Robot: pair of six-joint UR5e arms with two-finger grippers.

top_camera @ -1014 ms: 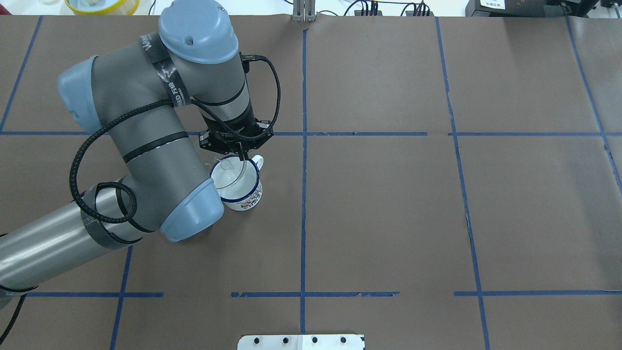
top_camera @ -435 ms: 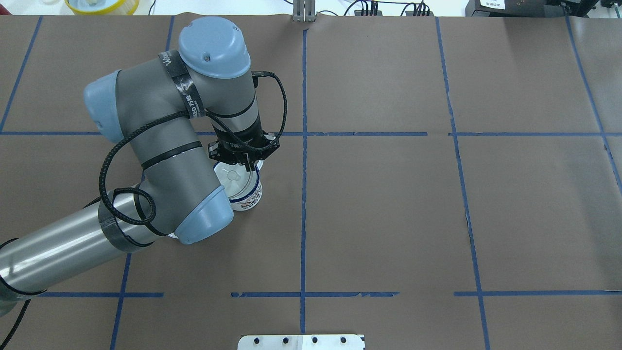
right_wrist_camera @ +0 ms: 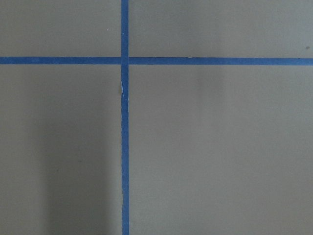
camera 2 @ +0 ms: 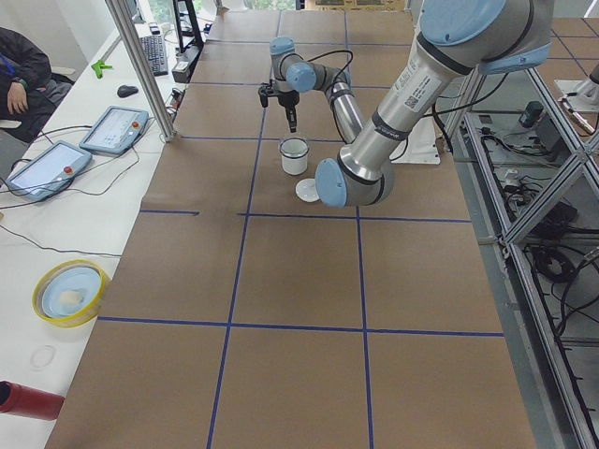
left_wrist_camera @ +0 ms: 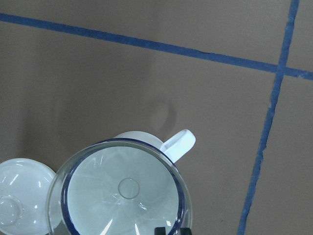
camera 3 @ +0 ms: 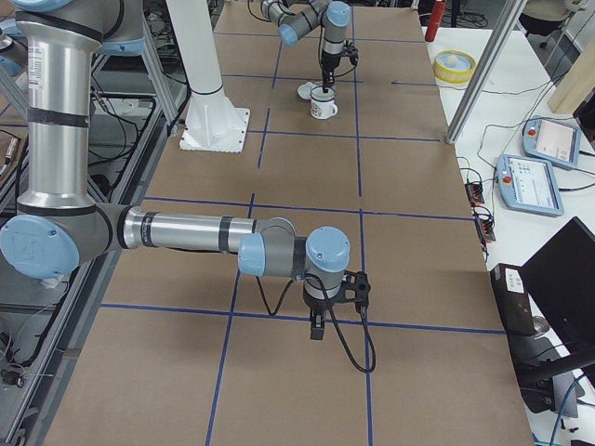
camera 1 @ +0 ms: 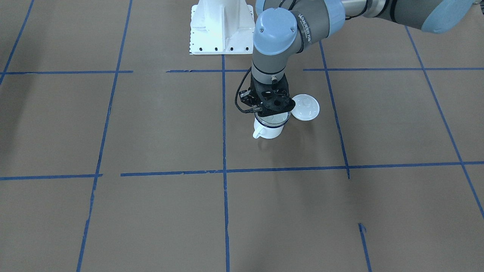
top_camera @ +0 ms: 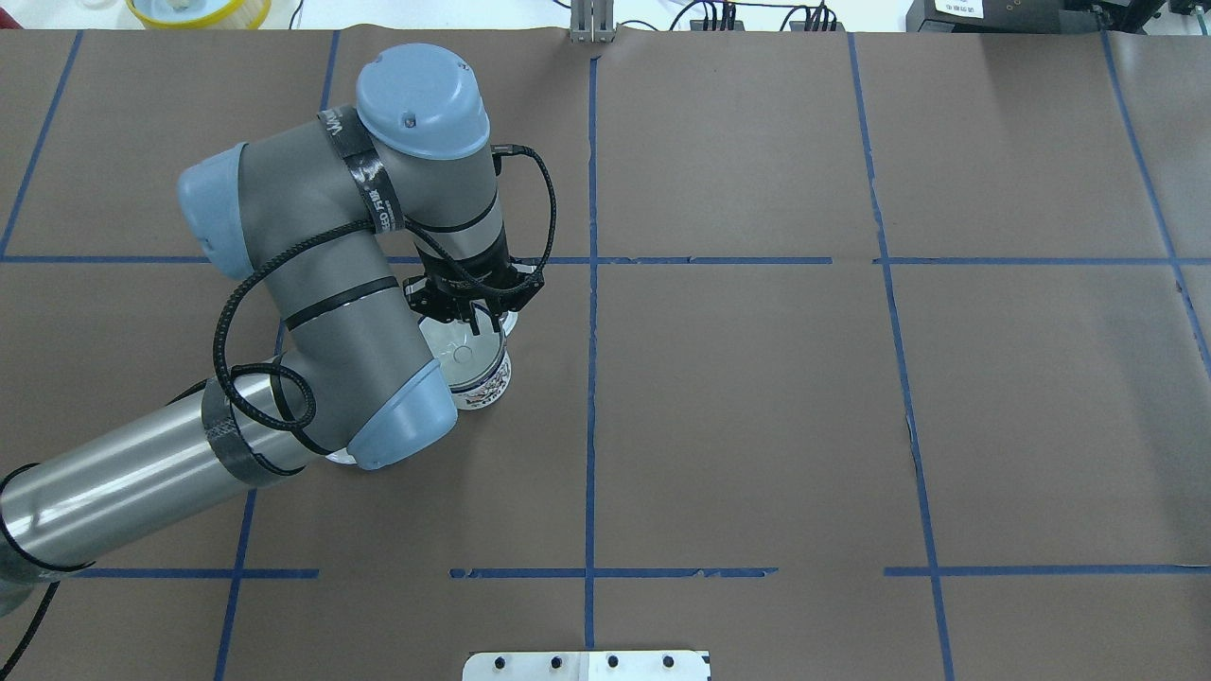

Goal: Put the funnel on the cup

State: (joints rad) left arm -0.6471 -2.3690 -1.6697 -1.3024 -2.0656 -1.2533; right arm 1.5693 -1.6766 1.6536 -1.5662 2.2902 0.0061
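Note:
The cup [top_camera: 484,386], a white enamel mug with a dark blue rim, stands left of the table's middle; it also shows in the front view [camera 1: 269,132]. The clear funnel [top_camera: 461,352] lies level over its mouth, rim nearly centred on the blue rim in the left wrist view [left_wrist_camera: 122,191]. The cup handle [left_wrist_camera: 179,144] sticks out beyond it. My left gripper [top_camera: 478,322] is right above the cup, opening at the funnel's rim. The funnel rests on the cup. My right gripper [camera 3: 316,327] hangs over bare table far away; I cannot tell its state.
A round white lid with a knob [camera 1: 305,107] lies on the table close beside the cup, towards the robot's base. A yellow-rimmed bowl [top_camera: 197,9] sits off the far left edge. The robot's white base plate [camera 1: 221,26] stands behind.
My left arm has lowered the funnel onto the cup's mouth. The cup has not moved.

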